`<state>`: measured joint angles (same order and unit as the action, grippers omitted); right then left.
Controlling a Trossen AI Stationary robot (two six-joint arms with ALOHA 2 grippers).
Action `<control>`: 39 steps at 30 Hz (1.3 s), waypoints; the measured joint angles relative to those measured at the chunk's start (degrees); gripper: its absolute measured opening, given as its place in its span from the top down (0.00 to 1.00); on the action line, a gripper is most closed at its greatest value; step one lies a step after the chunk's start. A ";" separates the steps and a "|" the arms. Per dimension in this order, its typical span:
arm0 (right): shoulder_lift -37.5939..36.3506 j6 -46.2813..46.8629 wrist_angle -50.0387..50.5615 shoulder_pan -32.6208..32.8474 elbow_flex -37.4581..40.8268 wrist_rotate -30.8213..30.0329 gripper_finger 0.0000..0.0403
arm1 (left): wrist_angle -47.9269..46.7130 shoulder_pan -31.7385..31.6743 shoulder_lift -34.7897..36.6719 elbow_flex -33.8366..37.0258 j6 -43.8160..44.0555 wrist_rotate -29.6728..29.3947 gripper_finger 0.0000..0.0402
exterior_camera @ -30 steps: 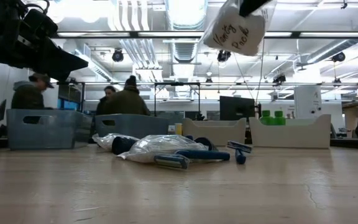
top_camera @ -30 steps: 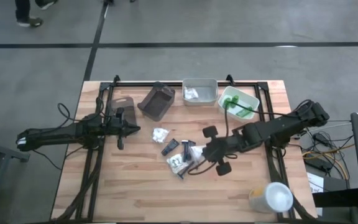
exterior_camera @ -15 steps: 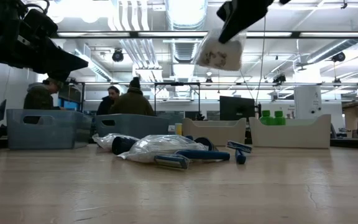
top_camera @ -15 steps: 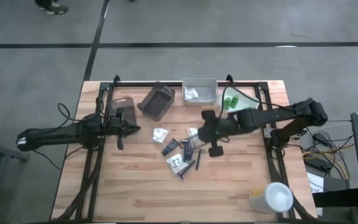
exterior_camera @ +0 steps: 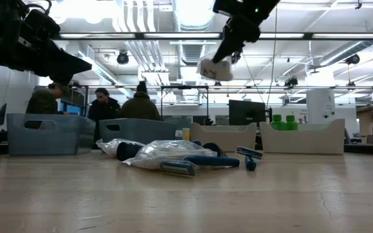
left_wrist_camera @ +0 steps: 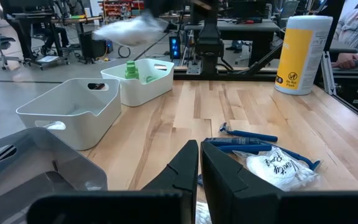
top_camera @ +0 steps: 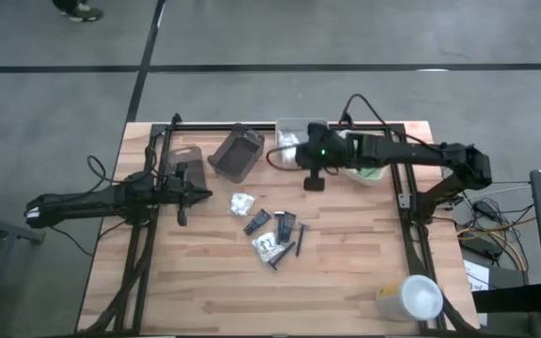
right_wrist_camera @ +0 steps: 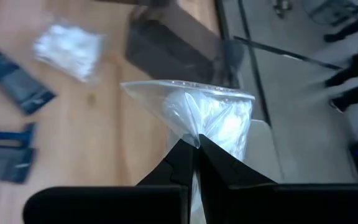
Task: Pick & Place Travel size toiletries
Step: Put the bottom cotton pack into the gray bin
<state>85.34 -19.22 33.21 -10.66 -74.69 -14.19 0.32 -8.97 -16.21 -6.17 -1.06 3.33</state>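
We have the right gripper [right_wrist_camera: 194,149] up in the air over the far side of the table [top_camera: 205,291], its jaws pinched tight on one edge of a white crinkly packet [right_wrist_camera: 207,121], which hangs free below them. In the high view the gripper sits just beside the grey tray [top_camera: 301,125] that already holds white packets, so we judge the drop is close. Our main worry is the thin grip: we hold only a corner of slick film, and a swing or quick stop could let it slip out and land on the table, or in the white tray [top_camera: 376,175] with the green bottles [left_wrist_camera: 131,70] next door. A release from this height could also let the light packet drift past the rim. The left gripper [left_wrist_camera: 199,171] waits over the left side of the table, jaws narrow and holding nothing. The other toiletries [top_camera: 275,235] lie mid-table, close together.
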 joint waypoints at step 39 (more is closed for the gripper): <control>0.85 -21.95 -23.51 -20.94 15.66 9.90 0.98 | 0.00 0.04 0.00 0.00 0.00 0.00 0.94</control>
<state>86.19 -41.17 9.69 -31.59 -59.02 -4.29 0.32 -8.93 -16.21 -6.17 -1.06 3.33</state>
